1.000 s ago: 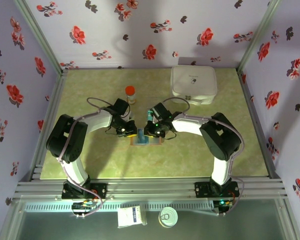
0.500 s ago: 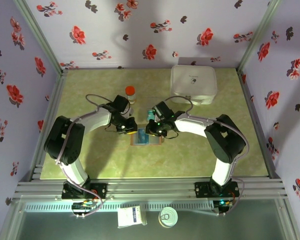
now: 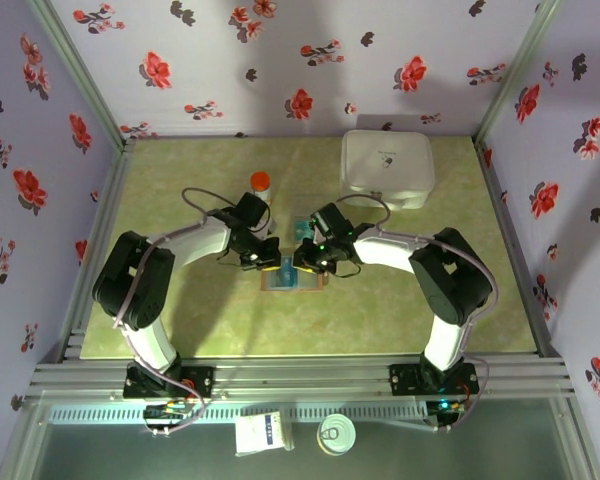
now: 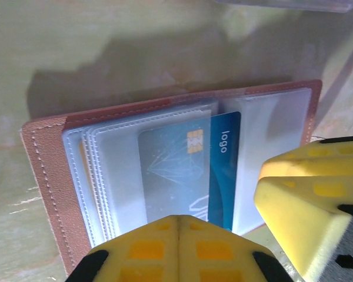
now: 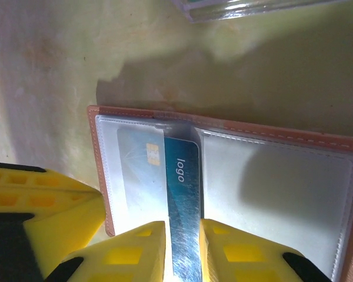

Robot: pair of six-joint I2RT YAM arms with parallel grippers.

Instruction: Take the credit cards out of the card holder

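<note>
Top view: both arms are reaching in to the middle of the counter (image 3: 180, 320), wrists almost meeting over the card holder (image 3: 292, 281); the holder is lying open and flat just below them in the frame; I cannot tell the state of either pair of jaws from up here. An orange-capped bottle (image 3: 261, 186) is standing just behind the left wrist; a white case (image 3: 386, 168) is sitting well apart at upper right.

Left wrist view is giving the detail: the brown cover is showing along the left and top, with a stack of clear sleeves (image 4: 115, 176) inside it. A teal credit card (image 4: 223, 170) is sitting near the middle of the frame; its chip end is lying under a sleeve and looking pale, while its "logo" strip is lying bare and darker. The left jaws are closed; the yellow fingers (image 4: 135, 255) are meeting along a seam at bottom centre with no gap, over the holder's lower edge. I cannot tell whether they are pinching a sleeve. Another yellow finger is sitting at lower right, beside the card.

Right wrist view is showing what the left one is hiding. The right jaws are part open around the credit card; the fingers (image 5: 135, 252) are sitting either side of the bare teal strip at bottom centre; the card's far end is lying inside the left-hand sleeve; the right-hand sleeve is looking blank.
</note>
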